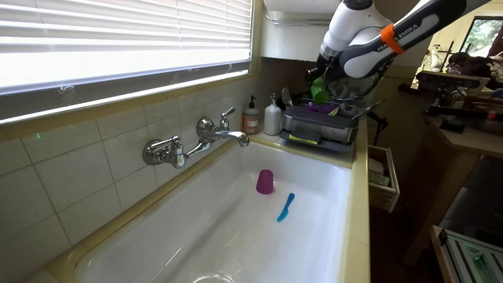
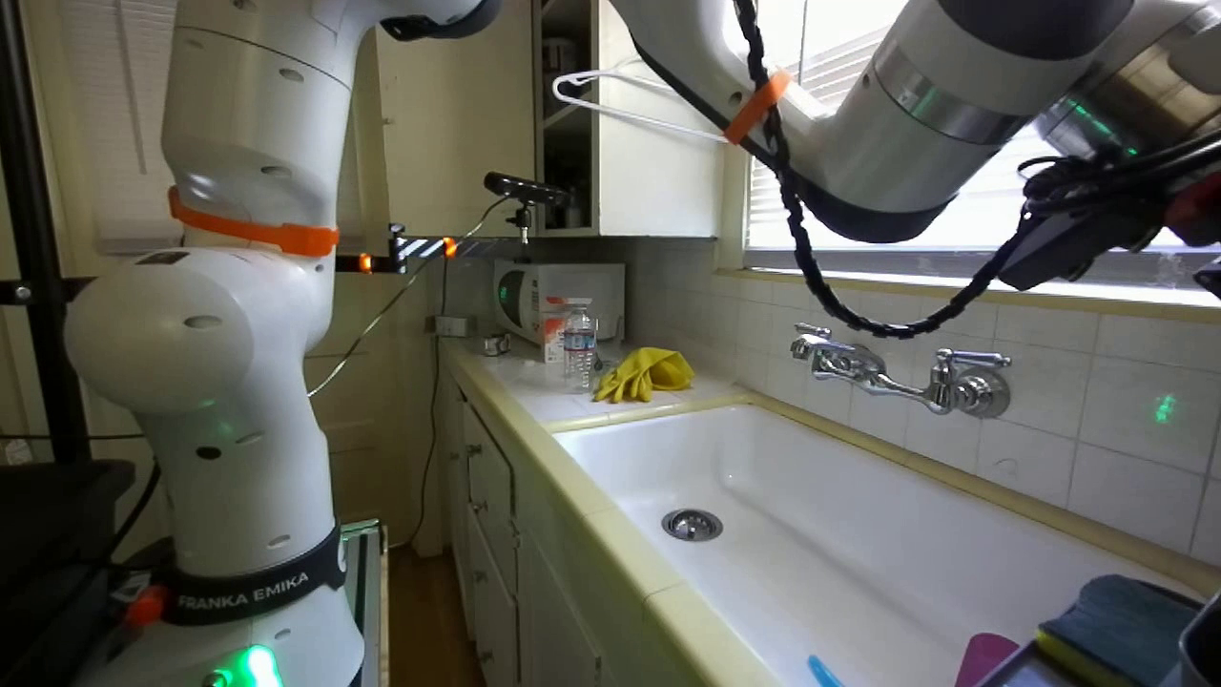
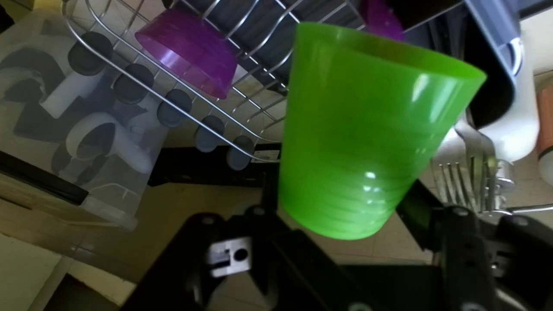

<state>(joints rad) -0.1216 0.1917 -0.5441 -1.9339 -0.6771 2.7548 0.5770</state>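
My gripper (image 3: 345,196) is shut on a translucent green cup (image 3: 367,125), with one finger on each side near the cup's base. The cup is tilted and held above the dish rack (image 1: 320,118). In an exterior view the green cup (image 1: 320,91) hangs from the gripper (image 1: 314,76) over the rack's far part. In the wrist view a purple cup or bowl (image 3: 185,52) lies in the wire rack beside the green cup. Forks (image 3: 458,185) stand to its right. In an exterior view my fingertips are beyond the right edge.
A purple cup (image 1: 265,182) and a blue knife (image 1: 286,207) are in the white sink (image 1: 220,236). A faucet (image 1: 224,135), two pump bottles (image 1: 250,118) (image 1: 272,118) and a sponge (image 1: 304,137) are near the rack. Yellow gloves (image 2: 647,374) lie on the counter. A drawer (image 1: 383,181) stands open.
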